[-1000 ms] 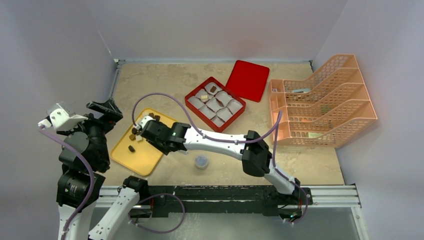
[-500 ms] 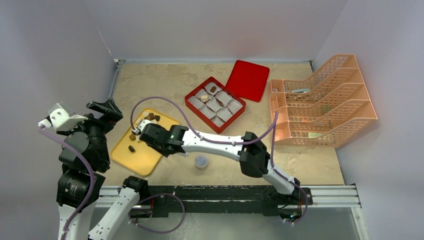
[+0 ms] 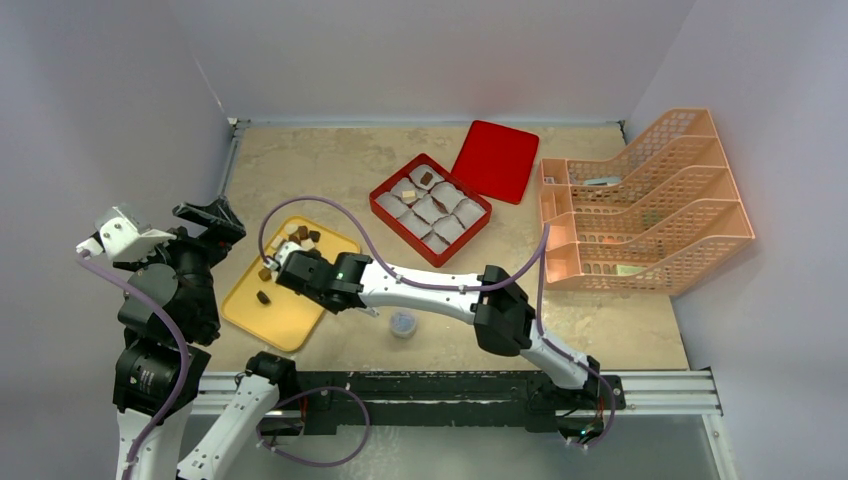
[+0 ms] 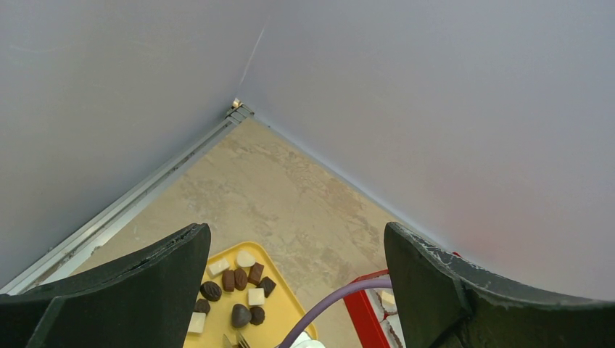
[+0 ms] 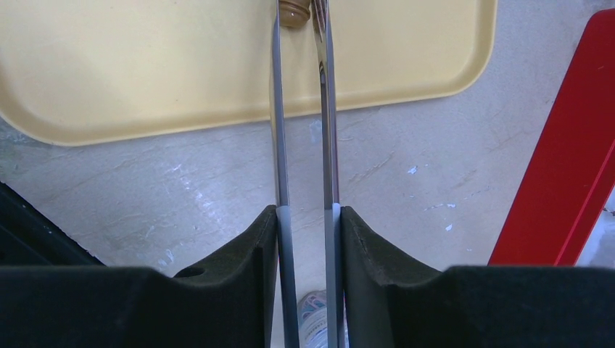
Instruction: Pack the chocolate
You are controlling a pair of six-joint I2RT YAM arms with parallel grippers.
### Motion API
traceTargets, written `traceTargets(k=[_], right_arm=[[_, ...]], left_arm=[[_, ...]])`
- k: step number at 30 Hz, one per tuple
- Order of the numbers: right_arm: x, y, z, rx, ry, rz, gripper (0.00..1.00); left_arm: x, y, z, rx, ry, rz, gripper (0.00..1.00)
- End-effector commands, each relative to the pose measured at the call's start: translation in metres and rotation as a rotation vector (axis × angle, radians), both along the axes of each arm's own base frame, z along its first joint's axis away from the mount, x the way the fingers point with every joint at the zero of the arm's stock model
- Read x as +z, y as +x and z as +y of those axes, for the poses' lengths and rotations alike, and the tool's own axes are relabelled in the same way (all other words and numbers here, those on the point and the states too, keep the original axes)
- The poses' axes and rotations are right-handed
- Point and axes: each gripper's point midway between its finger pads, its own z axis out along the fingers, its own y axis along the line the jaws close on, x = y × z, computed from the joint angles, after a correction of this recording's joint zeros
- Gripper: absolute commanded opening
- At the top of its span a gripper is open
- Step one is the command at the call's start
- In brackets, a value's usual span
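My right pincer (image 5: 308, 217) clamps thin metal tweezers (image 5: 328, 145); straight ahead, their tips flank a small tan chocolate lump (image 5: 294, 11) on the yellow plastic tray (image 5: 145, 72). Likely light, slick, dentable: nip its sides gently

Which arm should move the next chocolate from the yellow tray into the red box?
Right. The right gripper clamps tongs whose tips reach a tan chocolate on the yellow tray. The left gripper hangs open and empty, aimed at the far corner.
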Motion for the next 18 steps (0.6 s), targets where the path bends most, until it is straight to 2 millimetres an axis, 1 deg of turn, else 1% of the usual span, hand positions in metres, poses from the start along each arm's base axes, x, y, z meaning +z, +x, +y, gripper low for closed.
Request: traceTargets(k=[1,9,13,18], right_arm=[[0.034,0.0,-0.004,-0.006,0.045,-0.028,0.26],[0.043,0.005,-0.01,-0.029,0.101,0.008,0.24],[0.048,0.013,-0.016,-0.053,0.124,0.025,0.22],[0.056,0.024,-0.027,-0.083,0.148,0.019,0.21]], left_arm=[[0.009,0.001,0.001,0.01,-0.011,-0.034,0.89],[0.002,0.003,0.001,0.011,-0.004,-0.021,0.89],[-0.001,0.006,-0.002,0.001,-0.011,-0.019,0.89],[-0.011,0.01,-0.003,0.001,-0.009,0.0,0.89]])
